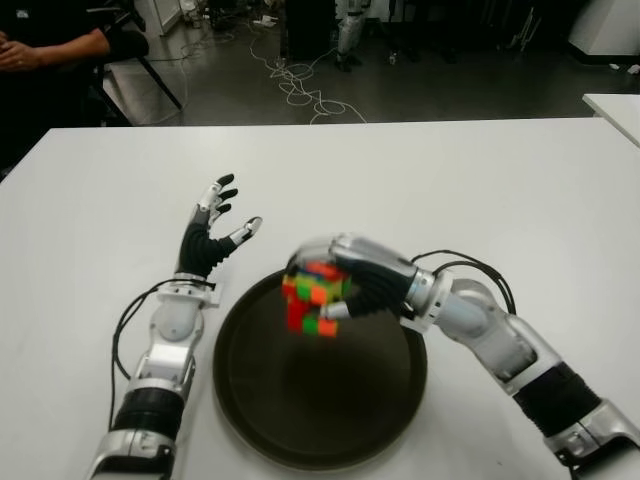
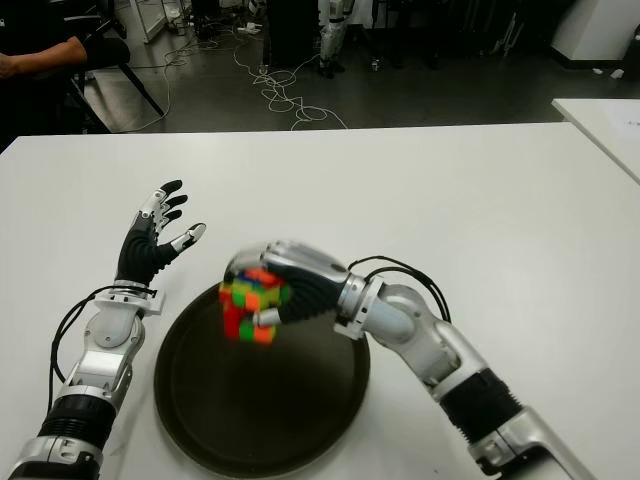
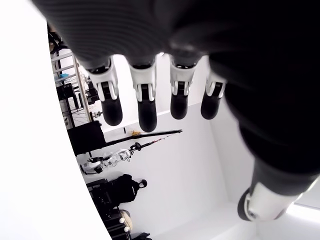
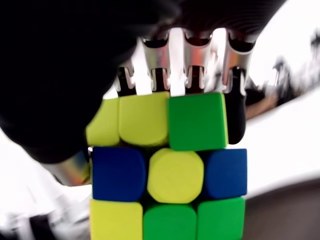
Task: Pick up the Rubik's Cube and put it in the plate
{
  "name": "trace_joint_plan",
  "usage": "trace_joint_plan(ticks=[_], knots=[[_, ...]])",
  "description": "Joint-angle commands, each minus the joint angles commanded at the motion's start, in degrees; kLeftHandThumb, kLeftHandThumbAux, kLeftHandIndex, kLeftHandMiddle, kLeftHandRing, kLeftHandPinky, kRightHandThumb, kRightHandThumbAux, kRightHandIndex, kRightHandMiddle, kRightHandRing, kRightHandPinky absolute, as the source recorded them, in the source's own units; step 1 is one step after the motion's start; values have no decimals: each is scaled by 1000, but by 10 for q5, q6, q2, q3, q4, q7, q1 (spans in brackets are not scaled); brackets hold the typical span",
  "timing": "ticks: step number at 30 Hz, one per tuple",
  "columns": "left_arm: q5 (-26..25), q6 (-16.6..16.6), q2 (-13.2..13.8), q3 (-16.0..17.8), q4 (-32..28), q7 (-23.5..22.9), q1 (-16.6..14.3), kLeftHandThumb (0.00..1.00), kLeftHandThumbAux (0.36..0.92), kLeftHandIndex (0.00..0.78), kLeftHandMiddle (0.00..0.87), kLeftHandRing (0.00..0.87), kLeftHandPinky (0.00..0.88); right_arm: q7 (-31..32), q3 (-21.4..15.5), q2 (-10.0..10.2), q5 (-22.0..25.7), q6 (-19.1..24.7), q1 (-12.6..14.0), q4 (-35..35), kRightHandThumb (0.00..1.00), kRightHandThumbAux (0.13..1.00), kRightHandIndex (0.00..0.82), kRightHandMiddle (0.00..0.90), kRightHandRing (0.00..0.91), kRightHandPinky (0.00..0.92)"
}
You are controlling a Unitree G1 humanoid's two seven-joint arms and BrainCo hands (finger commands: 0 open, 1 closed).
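Currently my right hand (image 1: 345,280) is clenched around the Rubik's Cube (image 1: 312,298), with the fingers (image 4: 235,107) wrapped over the top of it and the thumb pressing from the other side. In the right wrist view, the cube fills most of the frame: a yellow centre tile sits between two blue tiles, with yellow and green tiles in the rows above and below. From the head camera, red, orange, green and yellow tiles face outward (the outline of the cube looks smeared). The cube is held above the plate (image 1: 350,420), over the middle of it from left to right and toward its far rim; I cannot tell whether the cube touches the plate's surface. My right forearm reaches in across the plate's right rim, with black cables looping beside the wrist.

The plate is dark, round and shallow, and sits on the white table (image 1: 500,180) close to the near edge.

My left hand (image 1: 212,232) shows just beside the plate, on its left and slightly farther away. It is released: the fingers are spread and extended, the thumb is out to the side, and nothing is in it (the left wrist view confirms four straight fingertips).

Beyond the table, white cables (image 1: 300,85) lie on the dark floor, and a person's arm (image 1: 50,45) shows at the far left.
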Motion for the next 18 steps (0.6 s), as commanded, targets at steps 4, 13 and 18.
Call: trace_joint_plan(ticks=[4, 13, 18], knots=[[0, 1, -1, 0, -4, 0, 2, 161, 679, 89, 103, 99, 117, 22, -8, 0, 2, 5, -1, -4, 696, 734, 421, 532, 530, 550], [7, 9, 0, -1, -12, 7, 5, 135, 688, 83, 97, 95, 112, 55, -20, -2, -7, 15, -5, -12, 697, 733, 422, 544, 541, 553], [6, 10, 1, -1, -16, 5, 6, 136, 702, 86, 100, 95, 110, 60, -23, 6, -3, 12, 1, -14, 696, 733, 423, 547, 549, 560]])
